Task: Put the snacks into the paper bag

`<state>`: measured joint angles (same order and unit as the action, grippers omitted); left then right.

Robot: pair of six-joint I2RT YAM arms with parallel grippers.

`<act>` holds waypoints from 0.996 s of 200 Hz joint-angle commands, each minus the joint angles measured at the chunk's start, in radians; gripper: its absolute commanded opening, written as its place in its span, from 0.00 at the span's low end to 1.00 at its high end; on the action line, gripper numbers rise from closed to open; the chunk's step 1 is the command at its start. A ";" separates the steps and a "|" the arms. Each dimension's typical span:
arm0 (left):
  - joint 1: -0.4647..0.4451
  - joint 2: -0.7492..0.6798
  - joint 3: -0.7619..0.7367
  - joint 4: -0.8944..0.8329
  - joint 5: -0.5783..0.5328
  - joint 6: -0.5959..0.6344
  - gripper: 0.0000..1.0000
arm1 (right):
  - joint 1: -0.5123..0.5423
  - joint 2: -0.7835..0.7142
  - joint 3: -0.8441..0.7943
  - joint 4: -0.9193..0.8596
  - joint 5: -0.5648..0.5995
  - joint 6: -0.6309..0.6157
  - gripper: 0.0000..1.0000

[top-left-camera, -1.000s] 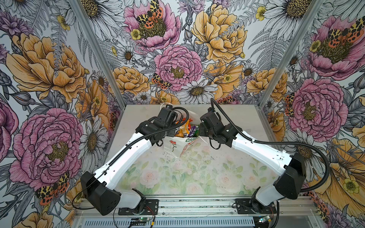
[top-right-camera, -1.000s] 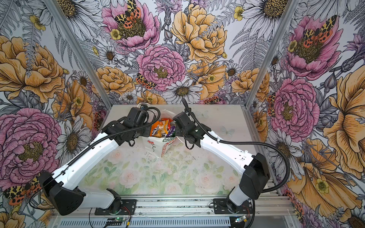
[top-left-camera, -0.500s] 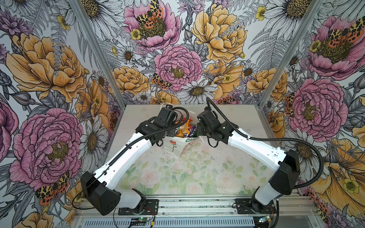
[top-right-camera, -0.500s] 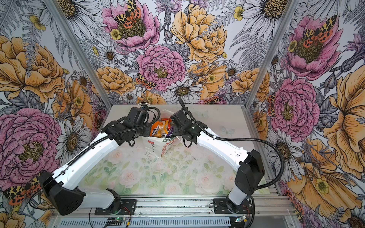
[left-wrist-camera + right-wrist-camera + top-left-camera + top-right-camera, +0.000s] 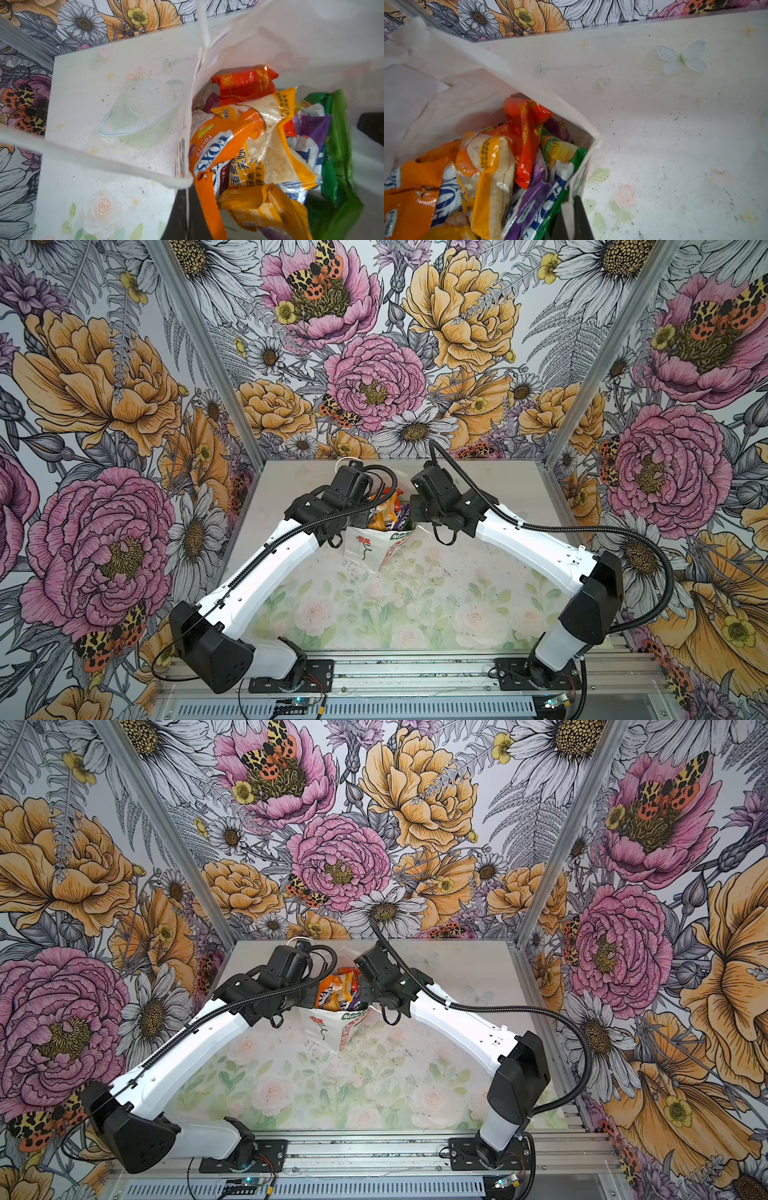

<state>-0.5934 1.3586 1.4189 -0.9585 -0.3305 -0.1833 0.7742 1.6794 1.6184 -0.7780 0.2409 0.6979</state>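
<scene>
The paper bag [image 5: 362,549] stands upright toward the back of the bench [image 5: 415,614], with the snacks [image 5: 384,516] packed inside it. The left gripper [image 5: 187,216] pinches one side of its rim, and the right gripper [image 5: 572,222] pinches the opposite side.

Robot lab test booth, floral-printed wall panels [image 5: 374,385], aluminium corner posts [image 5: 206,352], bolted base rail [image 5: 415,674].

White left arm [image 5: 266,572], matching right arm [image 5: 536,547], black joint housings [image 5: 208,639], ribbed black conduits [image 5: 623,529], black base plates [image 5: 320,674]
</scene>
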 commanded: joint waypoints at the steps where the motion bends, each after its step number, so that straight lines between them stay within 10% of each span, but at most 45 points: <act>1: 0.007 -0.055 0.027 0.063 0.083 -0.011 0.00 | 0.013 0.008 0.088 0.039 -0.028 -0.030 0.00; 65: -0.062 -0.031 0.343 -0.124 0.089 -0.110 0.00 | -0.026 -0.031 0.323 -0.042 -0.080 -0.109 0.00; 138: -0.128 0.030 0.163 -0.133 0.104 -0.318 0.00 | -0.043 -0.056 0.130 -0.070 -0.152 -0.095 0.00; 199: -0.194 0.092 0.402 -0.207 0.034 -0.308 0.00 | -0.082 -0.066 0.269 -0.111 -0.181 -0.139 0.00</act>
<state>-0.7326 1.5337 1.6825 -1.2324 -0.2272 -0.4736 0.6865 1.6920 1.7775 -0.9714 0.0658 0.5938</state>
